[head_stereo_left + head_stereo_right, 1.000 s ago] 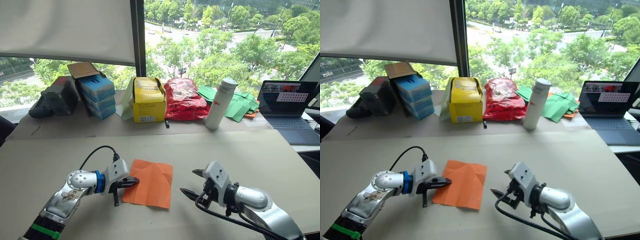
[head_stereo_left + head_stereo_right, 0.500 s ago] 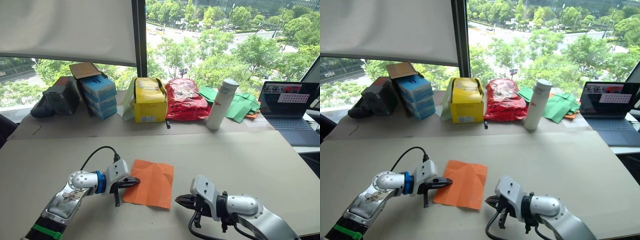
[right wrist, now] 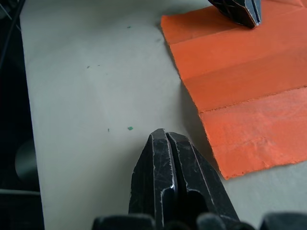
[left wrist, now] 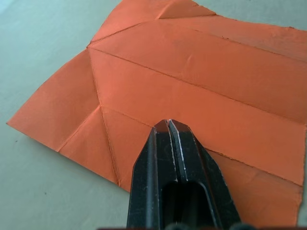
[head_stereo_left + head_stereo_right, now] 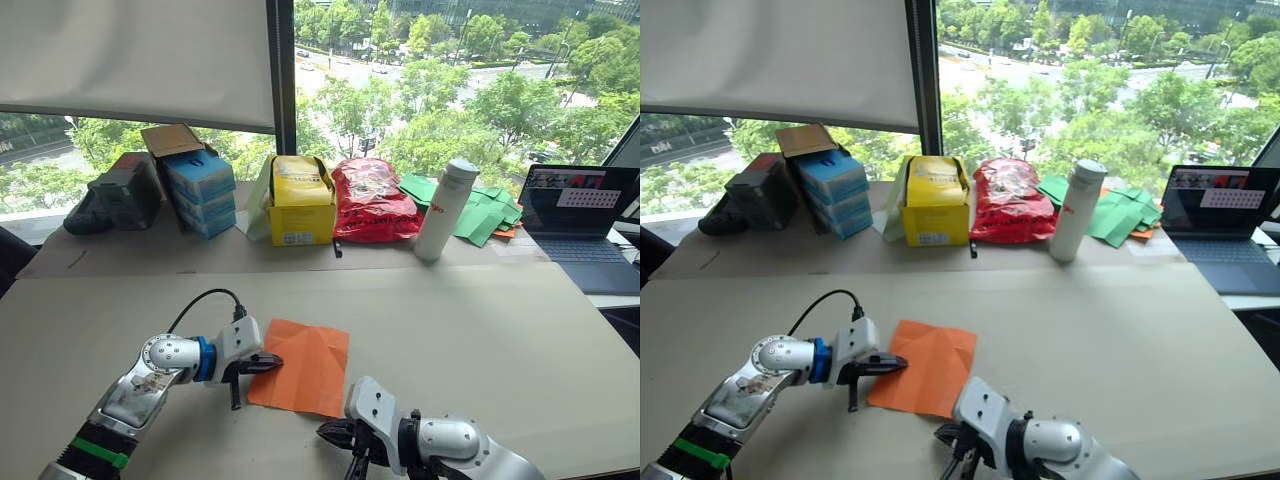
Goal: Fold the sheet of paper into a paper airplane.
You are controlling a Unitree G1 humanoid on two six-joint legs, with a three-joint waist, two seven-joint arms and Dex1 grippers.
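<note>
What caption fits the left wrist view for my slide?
Shut left pincer pressing its tips on the creased orange sheet of paper lying flat on the table.

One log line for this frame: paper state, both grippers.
sheet of paper: flat, creased, unfolded | left gripper: shut, tips on paper's edge | right gripper: shut, on table beside paper's near corner

My beige table (image 5: pixel 480 320) carries the orange sheet of paper (image 5: pixel 305 365) near its front edge, creased and flat.
</note>
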